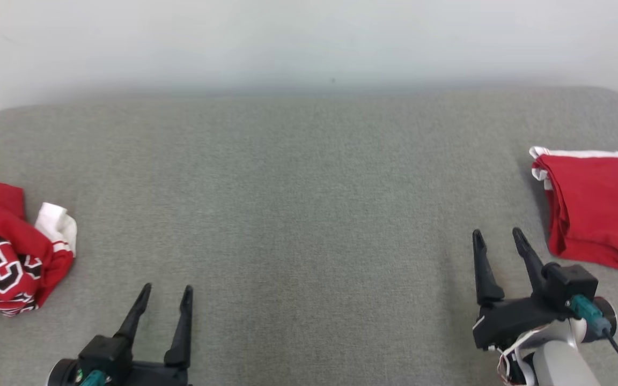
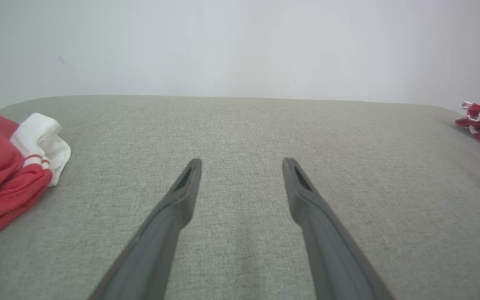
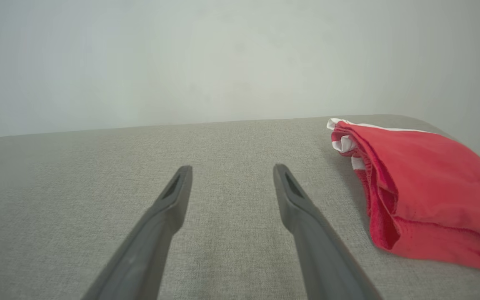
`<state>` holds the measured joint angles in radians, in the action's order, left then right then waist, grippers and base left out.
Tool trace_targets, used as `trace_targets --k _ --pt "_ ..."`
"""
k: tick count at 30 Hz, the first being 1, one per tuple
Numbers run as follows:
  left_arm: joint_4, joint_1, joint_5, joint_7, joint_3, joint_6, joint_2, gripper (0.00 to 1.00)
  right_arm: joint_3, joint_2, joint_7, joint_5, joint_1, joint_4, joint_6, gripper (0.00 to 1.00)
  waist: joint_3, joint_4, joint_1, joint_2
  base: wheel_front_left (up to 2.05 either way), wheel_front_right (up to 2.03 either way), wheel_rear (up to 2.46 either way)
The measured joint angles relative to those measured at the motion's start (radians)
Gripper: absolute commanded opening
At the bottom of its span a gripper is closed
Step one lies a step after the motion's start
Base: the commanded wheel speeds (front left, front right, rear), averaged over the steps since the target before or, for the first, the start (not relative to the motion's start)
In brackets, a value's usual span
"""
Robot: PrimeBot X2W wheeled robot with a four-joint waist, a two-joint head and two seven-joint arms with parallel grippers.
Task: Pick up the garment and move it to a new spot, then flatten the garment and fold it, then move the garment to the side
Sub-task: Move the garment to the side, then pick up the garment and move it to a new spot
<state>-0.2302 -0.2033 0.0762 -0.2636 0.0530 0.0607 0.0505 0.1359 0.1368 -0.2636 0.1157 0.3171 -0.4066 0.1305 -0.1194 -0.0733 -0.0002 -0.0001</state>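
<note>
Both hover low over grey surface, jaws apart: left gripper, right gripper.

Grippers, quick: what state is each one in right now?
Left gripper: open, holding nothing.
Right gripper: open, holding nothing; the folded red garment lies beside it, not gripped.

The crumpled red numbered jersey runs off the head view's left edge. The folded red-and-white garment is clipped by its right edge.
</note>
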Motion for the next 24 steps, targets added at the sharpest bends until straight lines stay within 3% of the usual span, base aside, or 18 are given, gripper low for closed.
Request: trace_targets --k 12,24 --pt "-0.018 0.083 -0.011 0.0 -0.044 -0.053 0.0 1.0 0.005 -0.037 0.0 -0.029 -0.102 0.027 0.0 1.0 0.086 0.042 0.0 0.0 0.0 0.0 0.0" --pt "-0.013 0.12 -0.012 0.0 -0.064 -0.074 0.0 1.0 -0.013 -0.053 0.0 -0.035 -0.145 0.026 0.0 1.0 0.11 0.049 0.0002 0.0001 0.0 0.0 0.0"
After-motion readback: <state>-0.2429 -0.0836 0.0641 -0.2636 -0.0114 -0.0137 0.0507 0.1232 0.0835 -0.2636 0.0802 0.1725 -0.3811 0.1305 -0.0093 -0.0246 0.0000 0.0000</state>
